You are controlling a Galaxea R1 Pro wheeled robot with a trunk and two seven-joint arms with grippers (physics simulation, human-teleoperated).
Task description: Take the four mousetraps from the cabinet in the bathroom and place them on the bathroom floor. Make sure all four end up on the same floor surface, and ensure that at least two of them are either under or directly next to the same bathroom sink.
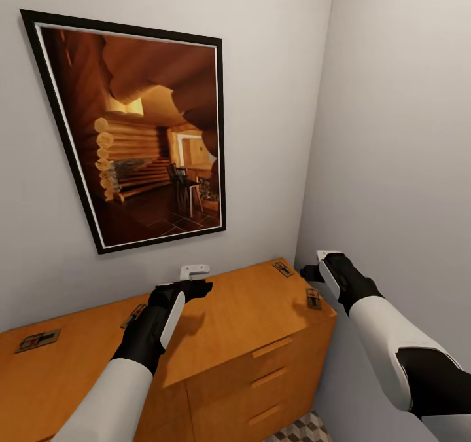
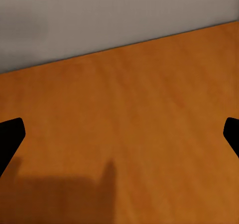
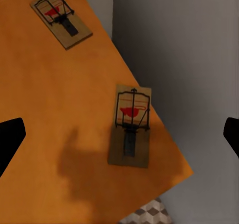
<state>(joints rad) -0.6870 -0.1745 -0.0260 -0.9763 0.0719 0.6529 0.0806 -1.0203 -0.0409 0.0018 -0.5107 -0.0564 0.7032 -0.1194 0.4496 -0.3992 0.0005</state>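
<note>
Nothing moved yet, judging by the scene: four mousetraps on the cabinet (image 1: 248, 311) top, one at the far left edge (image 1: 38, 340), one beside the left arm (image 1: 133, 315), one at the back right corner (image 1: 282, 269), one at the right edge (image 1: 313, 298), with all four left to carry down to the floor (image 1: 301, 430). Left gripper (image 1: 193, 278) spread wide and empty over bare wood, nearest trap back at about 8 o'clock. Right gripper (image 1: 313, 266) likewise wide and empty, right-edge trap (image 3: 130, 125) centred between the jaws, corner trap (image 3: 60, 19) off toward 11 o'clock.
</note>
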